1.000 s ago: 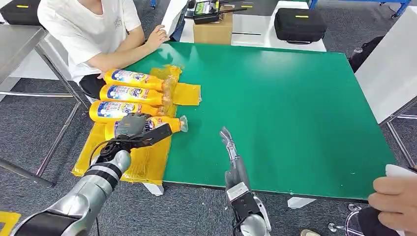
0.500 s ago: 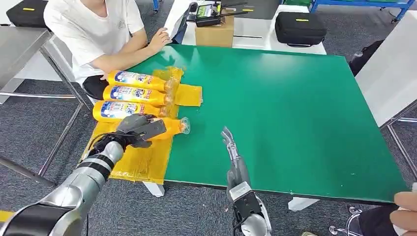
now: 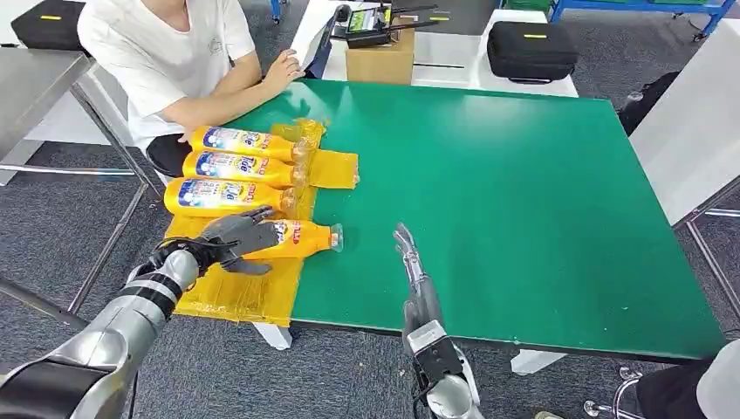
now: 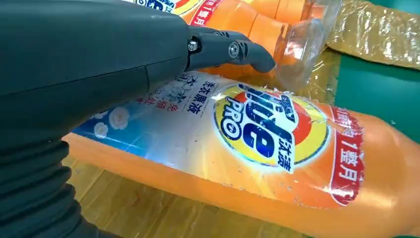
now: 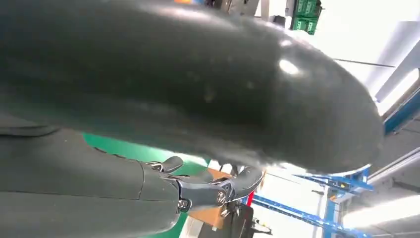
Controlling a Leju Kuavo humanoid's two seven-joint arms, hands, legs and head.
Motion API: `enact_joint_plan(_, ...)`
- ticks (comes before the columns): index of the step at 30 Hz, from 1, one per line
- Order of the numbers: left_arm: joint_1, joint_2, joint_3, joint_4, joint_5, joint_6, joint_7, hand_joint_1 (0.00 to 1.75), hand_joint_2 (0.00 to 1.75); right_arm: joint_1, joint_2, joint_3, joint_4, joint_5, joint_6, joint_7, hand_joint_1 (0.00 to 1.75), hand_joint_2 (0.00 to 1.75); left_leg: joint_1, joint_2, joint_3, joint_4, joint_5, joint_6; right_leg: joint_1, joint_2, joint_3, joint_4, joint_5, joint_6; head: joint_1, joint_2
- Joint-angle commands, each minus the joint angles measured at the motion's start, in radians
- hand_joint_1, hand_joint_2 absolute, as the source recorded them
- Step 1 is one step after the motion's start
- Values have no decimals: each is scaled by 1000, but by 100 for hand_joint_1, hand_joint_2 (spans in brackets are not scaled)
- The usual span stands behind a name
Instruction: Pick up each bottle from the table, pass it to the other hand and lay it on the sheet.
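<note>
Three orange detergent bottles (image 3: 237, 166) lie side by side on the yellow sheet (image 3: 249, 295) at the green table's left edge. A fourth bottle (image 3: 299, 237) (image 4: 257, 144) lies on the sheet nearest me, its clear cap pointing right past the sheet's edge. My left hand (image 3: 229, 242) (image 4: 99, 59) is at that bottle's base end with its fingers (image 4: 233, 49) spread above the label, gripping nothing. My right hand (image 3: 410, 262) (image 5: 173, 99) is stretched out flat and empty over the green table (image 3: 524, 201), to the right of the cap.
A person in a white shirt (image 3: 166, 52) sits at the table's far left corner with a forearm beside the sheet. A cardboard box (image 3: 378, 59) and a black case (image 3: 531, 45) stand behind the table. A white panel (image 3: 689, 122) leans at the right.
My left hand has let go of the fourth bottle and drawn back toward me; the bottle now lies on the sheet. A person's hand at the lower right has withdrawn. My right hand has stayed put.
</note>
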Motion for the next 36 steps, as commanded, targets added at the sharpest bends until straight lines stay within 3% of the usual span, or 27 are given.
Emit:
enact_joint_plan(1, 79, -14, 41, -76, 237, -31, -73, 0, 0, -45, -25, 17, 84, -1, -4, -13, 0, 0, 0, 2, 2, -2, 0, 0, 0, 1, 1, -1, 0, -1, 0, 0)
enact_joint_plan(7, 80, -12, 41, -77, 237, -30, -73, 0, 0, -45, -24, 17, 84, -1, -4, -13, 0, 0, 1, 2, -1, -1, 0, -1, 1, 1, -2, -2, 0, -1, 0, 0)
enact_joint_plan(9, 140, -63, 125, -214, 398, 8, -157, 0, 0, -37, -22, 11, 68, 5, -28, -40, 0, 0, 1, 3, -1, -1, -1, -1, 1, 2, -2, -2, 0, -2, 0, 0)
enact_joint_plan(10, 178, -104, 172, -313, 490, 9, -173, 0, 175, -27, -18, 3, 54, 0, -30, -44, 0, 0, 0, 3, -1, -1, -1, 0, 0, 1, -2, -1, 0, -1, 0, 0)
enact_joint_plan(13, 310, -201, 202, -662, 758, -7, -91, 0, 175, 6, -15, -12, 8, 11, -73, -47, 0, 0, 0, -2, -5, 0, 0, 0, 0, -4, -5, -1, -1, 0, -1, 0)
enact_joint_plan(16, 324, -190, 181, -694, 778, 4, -66, 0, 175, 8, -16, -12, 9, 11, -75, -47, 0, 0, 0, -1, -7, 2, -2, 0, 1, -3, -7, -1, -2, -1, 0, 0)
enact_joint_plan(20, 371, -228, 193, -794, 885, 40, -124, 0, 175, 30, -19, -5, -49, -12, -190, -47, 0, 0, 0, 4, -9, 1, -3, -1, 1, 2, -9, -1, -1, -1, 1, 0)
enact_joint_plan(22, 386, -263, 172, -848, 923, 92, -119, 0, 175, 42, -49, 32, -148, -127, -259, -47, 0, 0, 0, 3, -12, 2, -2, 0, 0, 0, -13, 0, -1, 0, 0, 0)
enact_joint_plan(24, 429, -290, 143, -917, 974, 186, -78, 0, 175, 82, -4, -77, -168, -335, -131, -47, 0, 0, 0, 2, -12, 3, -3, -1, 1, -2, -12, 1, -3, -1, 0, 0)
enact_joint_plan(27, 539, -314, 85, -1043, 1052, 251, -64, 0, 175, 112, 26, -166, -179, -391, -158, -38, 0, 0, 0, 2, -12, 1, -2, 0, 0, 0, -13, -1, -1, 0, 0, 0)
enact_joint_plan(29, 638, -319, 38, -1128, 1057, 315, -61, 0, 175, 132, 36, -210, -180, -471, -193, 118, 0, 0, -1, 5, -11, 0, -3, 0, 0, 2, -12, -1, -2, 0, 0, 0)
enact_joint_plan(33, 738, -340, -43, -1147, 908, 494, -73, 0, 175, 170, 55, -238, -181, -285, -483, 131, 0, 0, -1, 5, -10, 0, -4, 0, 0, 1, -11, -2, -2, 0, 0, 0)
enact_joint_plan(36, 753, -334, -73, -1110, 865, 551, -76, 0, 175, 196, 54, -229, -218, -276, -506, 141, 0, 0, -1, 4, -6, 0, -6, -1, 0, -1, -7, -3, -5, -1, 0, 0)
